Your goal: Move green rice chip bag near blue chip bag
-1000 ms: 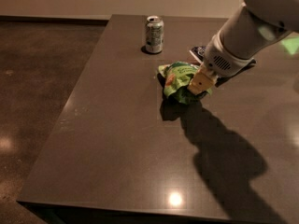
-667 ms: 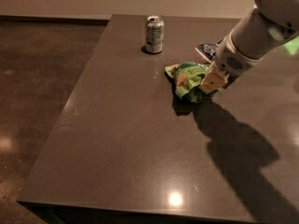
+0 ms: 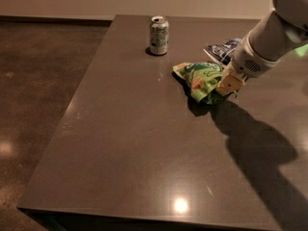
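Two bags: green rice chip bag (image 3: pixel 199 80) just in front of blue chip bag (image 3: pixel 221 51), rt side of table (image 3: pixel 125 143).
My gripper (image 3: pixel 227 86): at green rice chip bag's rt edge, jaws opening.
Can (image 3: pixel 159 35): upright, far edge.

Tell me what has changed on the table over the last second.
The gripper, at first shut on the green rice chip bag, has carried it to the picture's right, closer to the blue chip bag. The jaws are now opening. The blue chip bag shifted a little to the right; the can and the table stayed put.
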Robot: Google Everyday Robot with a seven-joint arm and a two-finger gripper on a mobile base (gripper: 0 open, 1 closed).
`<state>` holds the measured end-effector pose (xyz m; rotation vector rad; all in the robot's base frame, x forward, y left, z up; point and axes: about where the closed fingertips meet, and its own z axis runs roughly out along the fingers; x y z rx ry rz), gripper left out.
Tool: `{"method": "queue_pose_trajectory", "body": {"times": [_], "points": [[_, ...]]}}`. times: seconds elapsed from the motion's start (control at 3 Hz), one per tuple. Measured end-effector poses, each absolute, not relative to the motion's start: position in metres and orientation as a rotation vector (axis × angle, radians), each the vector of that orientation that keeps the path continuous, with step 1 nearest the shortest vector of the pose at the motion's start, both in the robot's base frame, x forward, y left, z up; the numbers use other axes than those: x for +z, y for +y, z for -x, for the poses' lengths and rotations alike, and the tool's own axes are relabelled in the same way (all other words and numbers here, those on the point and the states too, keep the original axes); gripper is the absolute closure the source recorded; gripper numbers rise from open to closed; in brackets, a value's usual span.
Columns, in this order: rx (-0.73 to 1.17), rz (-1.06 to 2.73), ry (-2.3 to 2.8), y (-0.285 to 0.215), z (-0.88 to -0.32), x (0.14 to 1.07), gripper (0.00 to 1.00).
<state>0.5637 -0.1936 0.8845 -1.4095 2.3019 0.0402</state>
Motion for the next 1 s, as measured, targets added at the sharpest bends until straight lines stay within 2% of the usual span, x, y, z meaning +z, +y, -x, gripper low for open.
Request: {"method": "queue_pose_trajectory", "body": {"times": [0.33,0.67,1.0], "points": [[0.005,1.397,2.322,-0.211,-0.562,0.882,0.28],[0.010,1.373,2.337,-0.229,-0.555,0.880,0.00],[0.010,1.374,2.337,-0.229,-0.555,0.880,0.00]]}}
